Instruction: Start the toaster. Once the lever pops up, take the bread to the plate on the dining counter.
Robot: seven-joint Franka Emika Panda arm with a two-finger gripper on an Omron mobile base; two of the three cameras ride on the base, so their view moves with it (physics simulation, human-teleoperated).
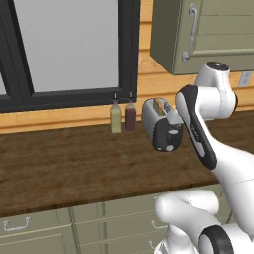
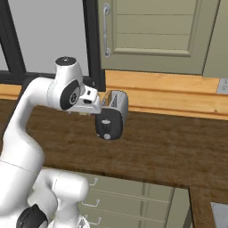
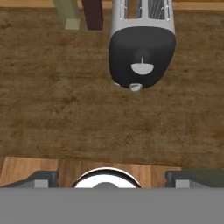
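End effector spread wide (holding nothing), hovering near the toaster.

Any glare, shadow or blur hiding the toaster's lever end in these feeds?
Left base view: even light, no glare; arm overlaps the toaster on its right. Right base view: its dark end panel clear, slightly soft. Hand view: sharpest, panel and lever knob plain, no strong shadow on the worktop.

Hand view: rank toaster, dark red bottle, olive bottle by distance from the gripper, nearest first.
1. toaster, straight ahead of the open gripper, dark end facing it.
2. dark red bottle, beyond, just left of the toaster.
3. olive bottle, farther left. These two bottles are nearly level; close call.
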